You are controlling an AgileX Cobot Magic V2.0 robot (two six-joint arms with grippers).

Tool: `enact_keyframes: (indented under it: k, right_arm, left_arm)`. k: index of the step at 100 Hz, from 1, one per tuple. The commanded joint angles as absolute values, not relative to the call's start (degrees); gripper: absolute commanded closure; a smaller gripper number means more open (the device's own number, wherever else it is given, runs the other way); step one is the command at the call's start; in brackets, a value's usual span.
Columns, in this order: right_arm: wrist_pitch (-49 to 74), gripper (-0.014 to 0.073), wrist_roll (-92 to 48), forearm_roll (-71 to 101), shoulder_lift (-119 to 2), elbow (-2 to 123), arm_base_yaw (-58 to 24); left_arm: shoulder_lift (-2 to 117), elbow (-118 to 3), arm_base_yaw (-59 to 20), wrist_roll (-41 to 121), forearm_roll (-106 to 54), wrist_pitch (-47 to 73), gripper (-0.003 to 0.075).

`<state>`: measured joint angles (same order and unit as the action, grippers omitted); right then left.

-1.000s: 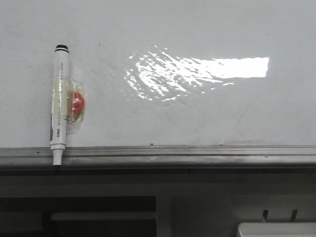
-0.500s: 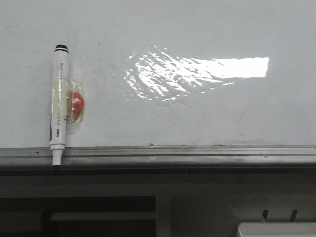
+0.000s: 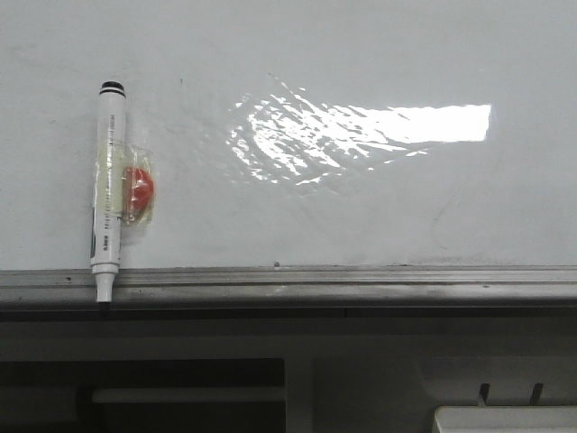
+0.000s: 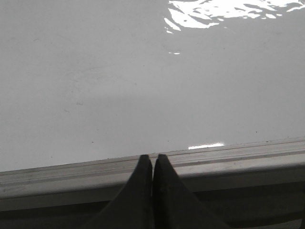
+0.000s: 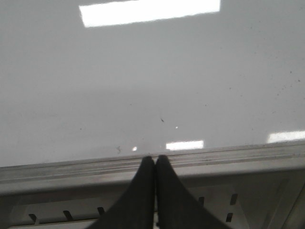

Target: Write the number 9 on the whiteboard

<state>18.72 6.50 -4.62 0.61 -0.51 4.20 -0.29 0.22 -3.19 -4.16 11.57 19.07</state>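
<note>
The whiteboard [image 3: 361, 207] fills the front view, glossy white with a bright glare patch and a grey rail [image 3: 315, 284] along its lower edge. No number 9 shows on it in any view. A white marker pen [image 3: 106, 194] with a black tip stands upright at the board's left, tip down over the rail, stuck on with clear tape and a red piece [image 3: 140, 189]. Neither gripper shows in the front view. My left gripper [image 4: 152, 159] is shut and empty, tips over the rail [image 4: 238, 157]. My right gripper [image 5: 155, 160] is shut and empty, tips over the rail [image 5: 238, 160].
Below the rail lies a dark shelf area with a white bar [image 3: 189, 394] at the left and a white box corner [image 3: 505, 419] at the lower right. The right wrist view shows a slotted grey frame [image 5: 214, 205] under the rail.
</note>
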Motion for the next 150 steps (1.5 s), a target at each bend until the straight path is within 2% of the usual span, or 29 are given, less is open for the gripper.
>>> enact_keyframes:
  k: [1, 13, 29, 54, 65, 86, 111, 136, 150]
  right_arm:
    - [13.23, 0.0663, 6.04, -4.93, 1.39, -2.11, 4.52]
    - [7.77, 0.0663, 6.28, -4.93, 1.39, -2.11, 4.52]
    - [1.56, 0.0663, 6.52, -4.82, 1.39, -2.11, 4.52]
    - [-7.4, 0.0663, 6.7, -2.38, 1.39, -2.01, 4.52]
    - [-7.34, 0.0663, 6.7, -0.97, 1.39, -0.73, 4.52]
    - [6.99, 0.0663, 6.7, -0.97, 0.98, 5.67, 4.52]
    - [12.97, 0.0663, 6.7, 0.0, -3.27, 11.78, 4.52]
    - [26.06, 0.0663, 6.7, 0.72, -9.15, 15.93, 4.52]
    - [26.56, 0.0662, 6.7, 4.76, -10.44, 16.04, 4.52]
  left_arm:
    - [-1.8, 2.65, -3.61, -4.24, 11.8, 14.22, 0.074]
    - [-1.8, 2.65, -3.61, -4.24, 11.06, 13.76, 0.074]
    - [-1.8, 2.65, -3.61, -4.35, -2.39, 8.69, 0.074]
    - [-1.8, 2.65, -3.49, -4.35, -2.56, 1.26, 0.074]
    - [-1.8, 2.55, -3.49, -4.35, -3.94, -3.23, 0.0741]
    - [-1.8, 0.34, -3.49, -4.35, -6.78, -11.52, 0.0741]
    - [4.91, -10.68, -3.49, -4.35, -4.15, 6.96, 0.0741]
    - [13.08, -15.81, -3.49, -4.25, -3.64, 12.67, 0.074]
    - [14.77, -15.93, -3.49, -4.0, -3.48, 12.67, 0.0738]
